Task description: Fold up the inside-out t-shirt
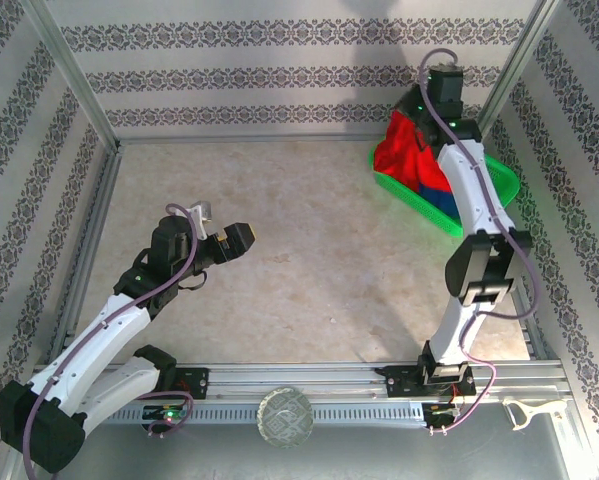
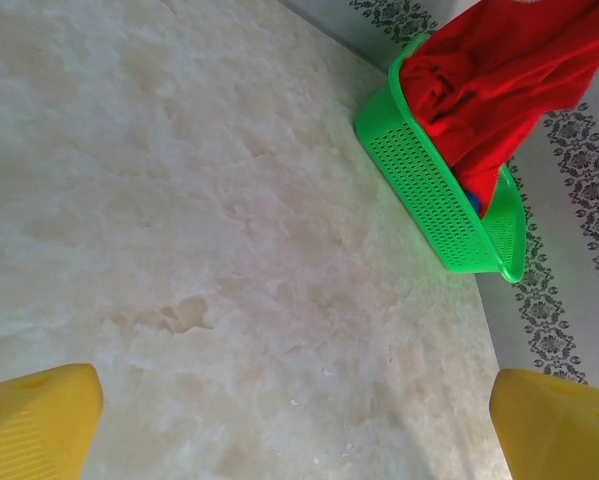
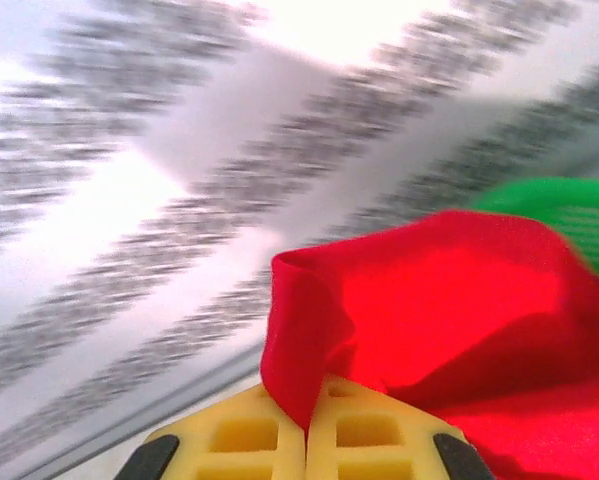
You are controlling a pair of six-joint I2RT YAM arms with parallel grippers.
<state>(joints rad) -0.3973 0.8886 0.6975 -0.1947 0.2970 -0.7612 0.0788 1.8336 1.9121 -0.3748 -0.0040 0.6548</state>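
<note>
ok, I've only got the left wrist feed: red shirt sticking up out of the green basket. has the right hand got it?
Observer: Yes. Right wrist view: the right hand is shut on a fold of the red shirt.
Operator: where's that arm?
Observer: Top view: stretched over the green basket, in the far right corner of the table.
Operator: and my left hand?
Observer: Top view: left hand open, above bare table left of centre, well apart from the basket.
</note>
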